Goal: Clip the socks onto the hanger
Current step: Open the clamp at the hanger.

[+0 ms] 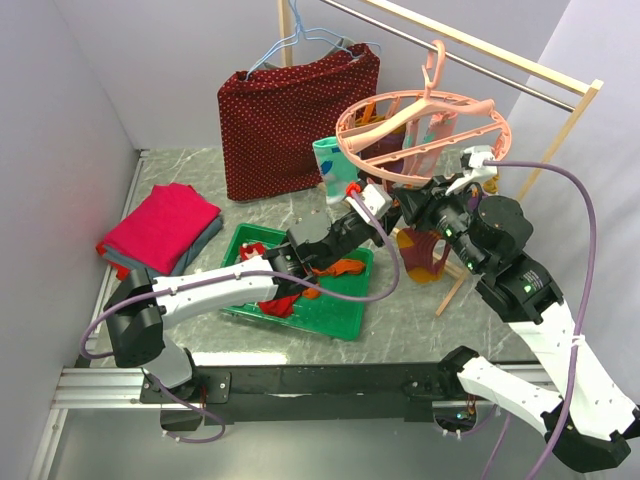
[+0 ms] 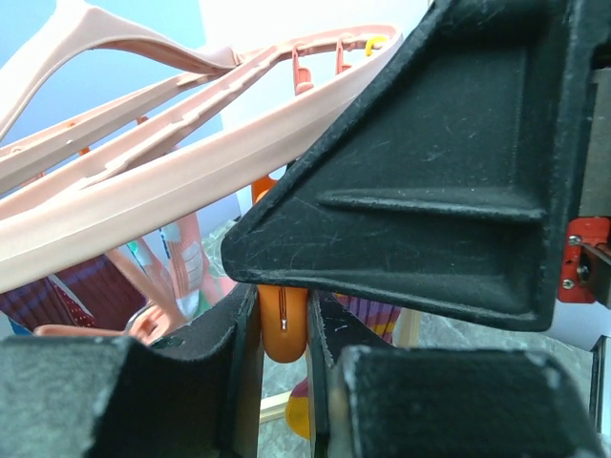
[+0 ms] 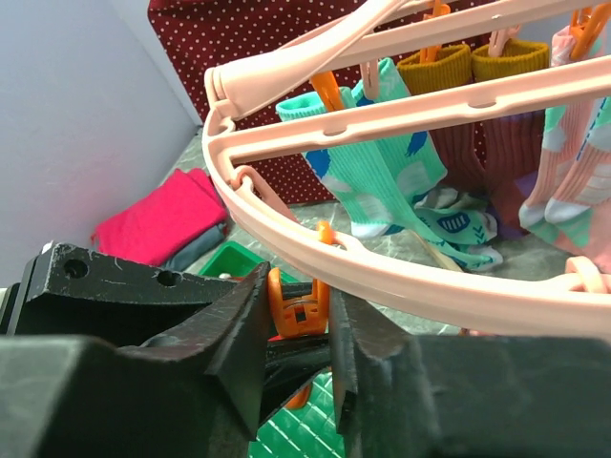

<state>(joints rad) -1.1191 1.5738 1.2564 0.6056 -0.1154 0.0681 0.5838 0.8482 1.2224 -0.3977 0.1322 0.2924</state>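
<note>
Top view: the salmon-pink hanger point(image 1: 470, 100) hangs by its hook from a wooden-framed rail point(image 1: 455, 55) at the back right. Loose socks point(image 1: 285, 300), red and orange, lie in a green tray point(image 1: 330, 320) on the worktop point(image 1: 420, 320), below and left of the hanger. Both arms meet under the ring's near edge. The worktop is grey-green with a stone look, and pale walls stand close. A folded pink-red cloth stack point(image 1: 160, 230) lies at the left.

Left wrist view: the left pincer point(image 2: 284, 334) is nearly closed, its fingers touching either side of an orange peg point(image 2: 284, 320) below the ring.

Right wrist view: the right pincer point(image 3: 298, 315) presses onto an orange peg just under the rim. Whether it is the same peg I cannot tell. A teal sock point(image 3: 382, 162) already hangs beyond.

The socks are likely soft, light and limp, best taken by the cuff. The hanger looks stiff but hangs free, so it may swing. The sprung pegs likely need squeezing at their upper ends.
</note>
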